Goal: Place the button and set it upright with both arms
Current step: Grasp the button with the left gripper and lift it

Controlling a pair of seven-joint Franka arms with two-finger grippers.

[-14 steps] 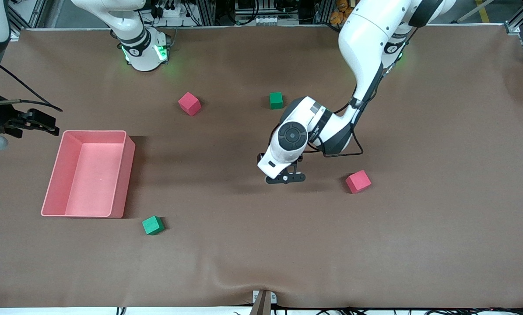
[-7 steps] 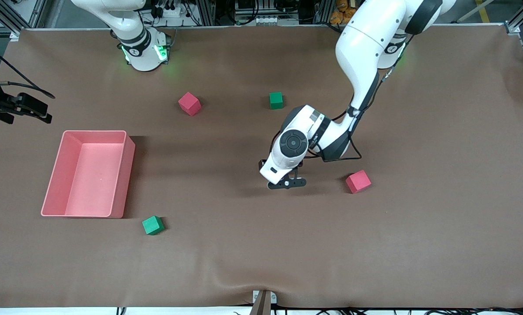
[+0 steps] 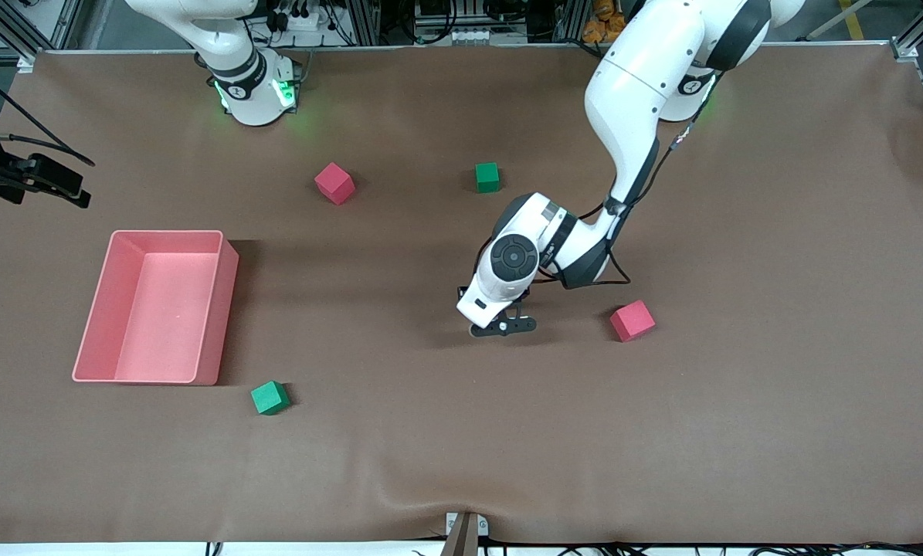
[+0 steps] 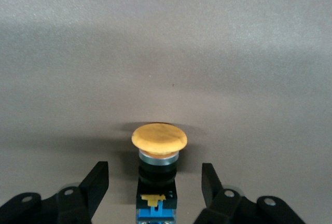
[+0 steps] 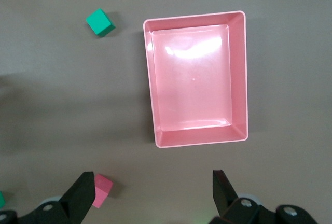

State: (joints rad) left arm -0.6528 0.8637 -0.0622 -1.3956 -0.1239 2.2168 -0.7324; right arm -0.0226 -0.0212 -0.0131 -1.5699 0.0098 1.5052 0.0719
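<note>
**Left fingers straddle the button at mid-table**

The left gripper (image 3: 503,327) is down at the brown table (image 3: 778,432), about midway along it, reaching in from its base at the left arm's end. In the left wrist view the button (image 4: 158,168) lies between the two black fingers (image 4: 95,183), its round orange cap pointing away from the wrist and its black-and-blue body toward it. The fingers stand apart on either side of the body with clear gaps, so they are spread and not gripping it. In the front view the button itself is hidden under the wrist.

A pink cube (image 3: 632,320) sits near this gripper, toward the left arm's end of the table. A green cube (image 3: 487,177) and a second pink cube (image 3: 334,183) lie farther from the front camera, closer to the bases. Another green cube (image 3: 269,398) lies nearer the camera, just beside a corner of the pink tray (image 3: 228,309).

The right gripper (image 5: 150,187) waits high over the right arm's end of the table, fingers spread wide and holding nothing, looking down on the tray.
</note>
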